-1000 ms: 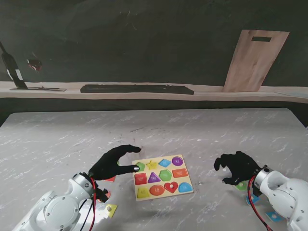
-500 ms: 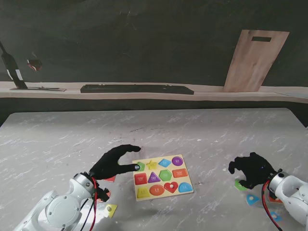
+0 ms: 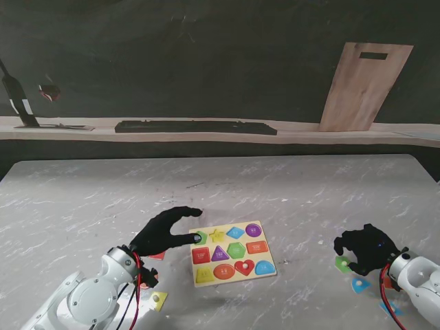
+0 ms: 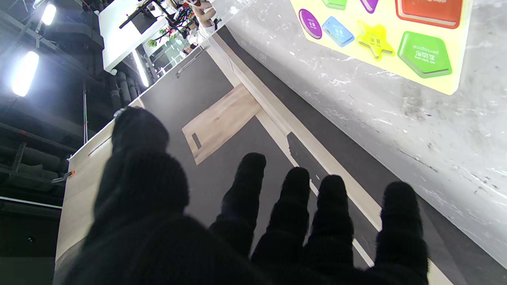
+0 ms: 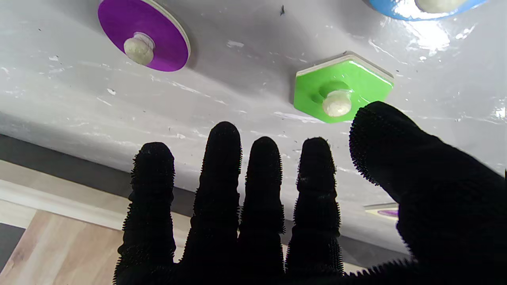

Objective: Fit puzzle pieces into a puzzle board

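The yellow puzzle board (image 3: 238, 277) lies in the middle of the table nearer to me, its slots showing coloured shapes. My left hand (image 3: 163, 234) is open beside the board's left edge, thumb tip at the green pentagon (image 3: 200, 238). The left wrist view shows the hand (image 4: 198, 221) with fingers apart and the board (image 4: 458, 43) corner with the green pentagon (image 4: 424, 53). My right hand (image 3: 368, 249) is open over a loose green hexagon piece (image 3: 342, 262). In the right wrist view the hand (image 5: 277, 206) has spread fingers, with the thumb close to the green hexagon piece (image 5: 342, 91).
Loose pieces lie by my right hand: a blue piece (image 3: 360, 284) and a purple disc (image 5: 144, 39). A red piece (image 3: 157, 256) and a yellow piece (image 3: 159, 299) lie by my left arm. A wooden board (image 3: 364, 86) leans on the back wall.
My right hand has moved right and nearer to me, away from the board, and now hovers over the green hexagon piece. The left hand has hardly moved.
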Controlling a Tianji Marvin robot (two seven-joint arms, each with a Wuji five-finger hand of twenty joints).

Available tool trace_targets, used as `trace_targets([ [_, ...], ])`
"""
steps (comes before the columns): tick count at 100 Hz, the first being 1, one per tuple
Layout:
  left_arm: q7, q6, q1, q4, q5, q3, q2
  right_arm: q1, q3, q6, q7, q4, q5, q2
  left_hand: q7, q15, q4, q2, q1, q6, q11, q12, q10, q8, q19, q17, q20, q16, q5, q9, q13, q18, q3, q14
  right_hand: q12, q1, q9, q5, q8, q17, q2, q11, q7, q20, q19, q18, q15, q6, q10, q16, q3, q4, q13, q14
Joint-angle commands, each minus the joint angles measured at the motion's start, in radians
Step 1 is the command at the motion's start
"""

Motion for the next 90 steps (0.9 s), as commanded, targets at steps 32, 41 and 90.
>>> trace_targets([
  [32, 0.001, 0.012, -0.002, -0.003, -0.004, 0.003, -0.004, 0.006, -0.025, 0.028, -0.009, 0.022, -0.009, 0.004, -0.012, -0.013, 0.033, 0.016, -0.005, -0.03, -0.011, 0.003, -0.025, -0.002, -0.016, -0.005, 0.027, -0.005, -0.019, 0.007, -0.009, -0.115, -0.006, -0.028, 0.021, 0.032, 0.059, 0.051, -0.069, 0.013, 0.006, 0.024, 0.069, 0.02, 0.02, -0.008, 0.046, -0.046, -0.035, 0.023, 0.02, -0.077, 0.043, -0.012],
  [41, 0.002, 0.012, -0.002, -0.004, -0.004, 0.002, -0.004, 0.005, -0.026, 0.032, -0.009, 0.02, -0.007, 0.002, -0.013, -0.012, 0.033, 0.017, -0.005, -0.029, -0.011, 0.003, -0.024, -0.002, -0.016, -0.005, 0.028, -0.005, -0.017, 0.008, -0.009, -0.114, -0.006, -0.027, 0.022, 0.047, 0.069, 0.058, -0.113, 0.015, -0.004, 0.026, 0.104, 0.02, 0.021, -0.007, 0.052, -0.064, -0.037, 0.025, 0.012, -0.117, 0.049, -0.012],
  [90, 0.004, 0.015, 0.003, -0.007, 0.002, -0.001, -0.004, 0.02, -0.059, 0.07, -0.015, 0.044, -0.007, 0.003, -0.013, -0.012, 0.032, 0.022, -0.002, -0.031, -0.012, 0.002, -0.026, -0.002, -0.016, -0.004, 0.031, -0.006, -0.012, 0.009, -0.008, -0.114, -0.008, -0.028, 0.024, 0.079, 0.093, 0.073, -0.153, 0.015, -0.005, 0.033, 0.158, 0.02, 0.027, -0.003, 0.067, -0.103, -0.04, 0.032, -0.008, -0.163, 0.06, -0.009],
])
